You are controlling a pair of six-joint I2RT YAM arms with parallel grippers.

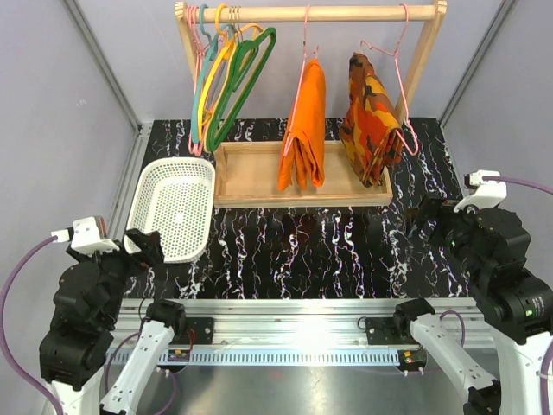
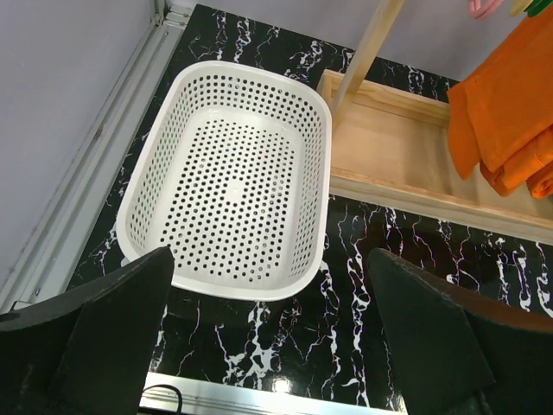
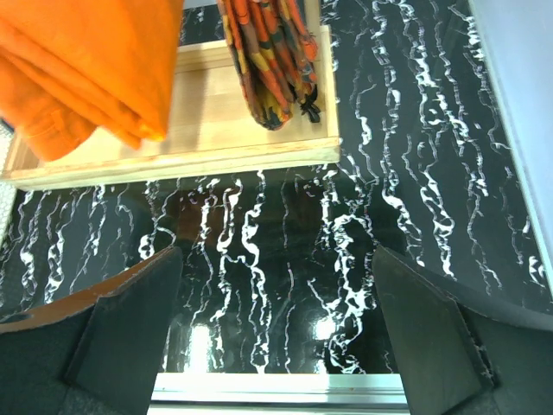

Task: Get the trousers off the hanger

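- The trousers [image 1: 304,125] hung folded over the hanger [image 1: 306,39], whose hook sat near the middle of the rail [image 1: 337,13]
- Their lower hem reached down into the wooden tray [image 1: 246,173] at the rack's foot; whether it touched the wood I could not tell
- Just to the right hung the camouflage garment [image 1: 371,117] on its own pink hanger, with only a narrow gap between the two cloths
- To the left there was a wider gap along the rail before the bunch of hangers [image 1: 226,73] at its left end
- The left gripper [image 2: 272,337] stood spread wide with nothing between its fingers, high over the table [image 1: 302,251] at the near left, with the basket's [image 1: 177,162] near rim just ahead of it
- The right gripper [image 3: 276,337] was likewise spread wide and held nothing, at the near right, facing the tray's front edge, with the trousers up and to the left in its wrist view
- Both grippers were well apart from the trousers
- Between the tray's front edge and the arms' bases lay a broad strip of bare marbled table, and the basket sat just beside the tray's left end
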